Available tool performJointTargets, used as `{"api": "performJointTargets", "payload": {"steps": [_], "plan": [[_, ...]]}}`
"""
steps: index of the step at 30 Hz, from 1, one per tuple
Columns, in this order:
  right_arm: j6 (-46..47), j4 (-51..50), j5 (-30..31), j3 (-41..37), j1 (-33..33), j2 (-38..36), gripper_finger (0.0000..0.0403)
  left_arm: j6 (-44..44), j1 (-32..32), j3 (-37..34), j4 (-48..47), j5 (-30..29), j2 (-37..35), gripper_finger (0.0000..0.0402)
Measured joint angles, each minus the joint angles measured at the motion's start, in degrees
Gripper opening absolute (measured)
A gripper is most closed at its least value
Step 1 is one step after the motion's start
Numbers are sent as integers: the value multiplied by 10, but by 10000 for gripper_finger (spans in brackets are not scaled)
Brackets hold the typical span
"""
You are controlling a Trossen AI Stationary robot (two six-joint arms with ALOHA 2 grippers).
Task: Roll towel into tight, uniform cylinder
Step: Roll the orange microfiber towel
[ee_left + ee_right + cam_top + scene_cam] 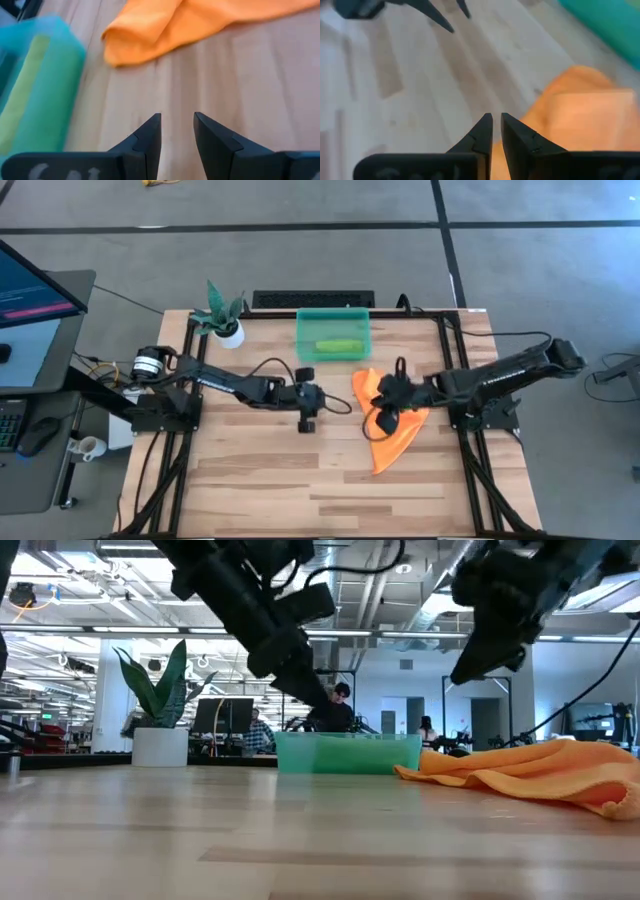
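No text, label, brand, number or sign can be read in any view. Lines of writing are shown on the monitor screen [30,285] at the table's left in the high view, but they are too small to be made out. Pale embossed marks are seen on the left gripper's [177,131] body, blurred beyond reading.
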Motion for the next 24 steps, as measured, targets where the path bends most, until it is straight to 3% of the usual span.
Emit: {"api": "performJointTargets", "payload": {"steps": [8, 15, 19, 24], "plan": [[163, 20, 90, 2, 150, 18, 60, -36, -48, 0, 53, -1, 0, 106], [287, 16, 181, 31, 279, 91, 60, -40, -92, 0, 91, -1, 0, 106], [310, 13, 217, 78, 319, 156, 60, -43, -103, 0, 97, -1, 0, 106], [311, -24, 215, 154, 334, 226, 60, -48, -111, 0, 90, -1, 0, 106]]}}
